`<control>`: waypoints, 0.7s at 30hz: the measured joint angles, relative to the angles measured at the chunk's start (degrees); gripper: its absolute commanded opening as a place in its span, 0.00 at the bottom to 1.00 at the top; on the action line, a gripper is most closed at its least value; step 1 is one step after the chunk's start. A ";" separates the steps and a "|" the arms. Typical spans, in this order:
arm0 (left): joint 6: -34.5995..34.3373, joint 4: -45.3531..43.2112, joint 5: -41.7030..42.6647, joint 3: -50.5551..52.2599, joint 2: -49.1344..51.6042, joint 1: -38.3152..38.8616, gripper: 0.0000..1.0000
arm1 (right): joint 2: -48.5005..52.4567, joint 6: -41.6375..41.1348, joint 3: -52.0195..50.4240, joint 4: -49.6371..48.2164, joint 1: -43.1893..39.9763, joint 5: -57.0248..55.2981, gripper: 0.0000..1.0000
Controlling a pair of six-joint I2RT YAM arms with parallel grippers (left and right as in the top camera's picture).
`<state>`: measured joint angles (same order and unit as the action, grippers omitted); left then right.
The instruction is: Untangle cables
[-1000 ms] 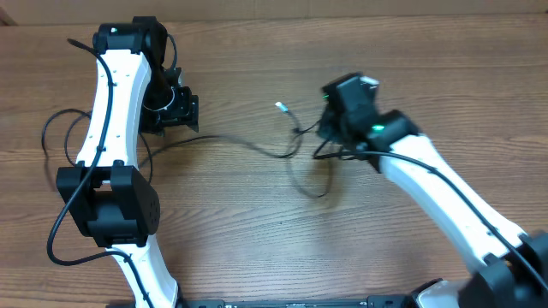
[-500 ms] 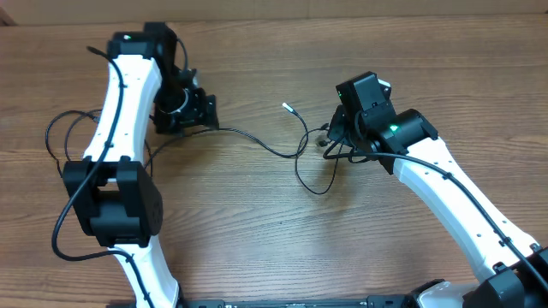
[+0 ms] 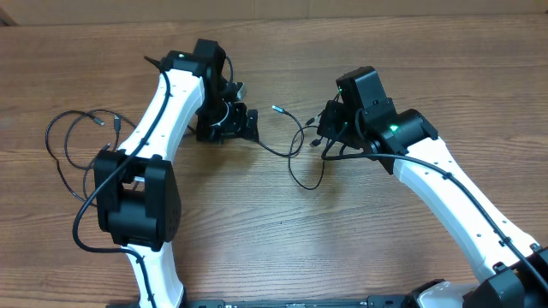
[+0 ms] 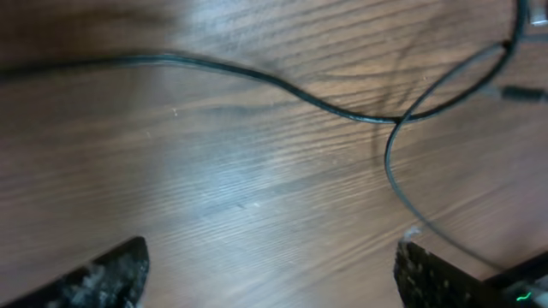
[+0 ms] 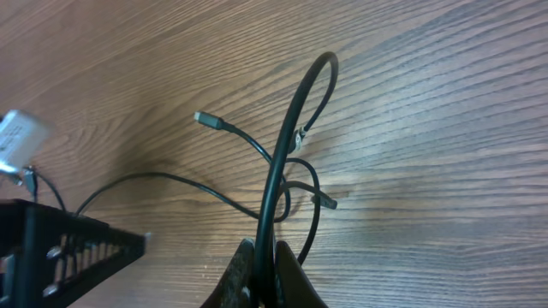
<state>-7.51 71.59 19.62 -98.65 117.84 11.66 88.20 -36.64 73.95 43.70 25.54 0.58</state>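
A thin black cable (image 3: pixel 278 152) lies mid-table, with a loop (image 3: pixel 304 181) and a metal-tipped plug (image 3: pixel 278 109). My right gripper (image 3: pixel 328 133) is shut on a raised bend of this cable (image 5: pixel 287 145), which rises from between the jaws (image 5: pixel 267 265); small plug ends (image 5: pixel 205 118) lie beyond it. My left gripper (image 3: pixel 229 133) is open and empty over the cable's middle stretch. In the left wrist view the cable (image 4: pixel 257 77) runs across the wood ahead of the wide-apart fingertips (image 4: pixel 272 272). A second thin cable (image 3: pixel 67 141) lies coiled at the far left.
The wooden table (image 3: pixel 257 231) carries both arms. The left arm's base and its thicker black cabling (image 3: pixel 81 227) stand at the left front. The right arm (image 3: pixel 462 205) crosses the right front. The table's back edge (image 3: pixel 342 13) is near the top.
My left gripper has moved right, toward the middle along the cable, uncovering the coiled cable at the far left. The right gripper has hardly moved and keeps its hold.
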 measured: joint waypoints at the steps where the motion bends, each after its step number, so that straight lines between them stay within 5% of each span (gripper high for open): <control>1: -2.56 -0.15 0.13 0.37 0.00 0.13 0.99 | 0.00 0.02 0.00 0.00 0.00 0.17 0.04; 9: -25.73 -3.17 0.37 2.93 0.00 0.26 1.00 | 0.00 0.76 0.00 -2.80 -0.17 4.20 0.04; 21: -32.68 -6.34 0.42 3.23 0.00 0.26 0.99 | -7.39 3.19 0.00 -7.78 -3.37 13.29 0.04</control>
<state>-40.18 65.25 20.03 -95.42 117.84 11.92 80.82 -33.45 73.95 35.92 22.17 13.87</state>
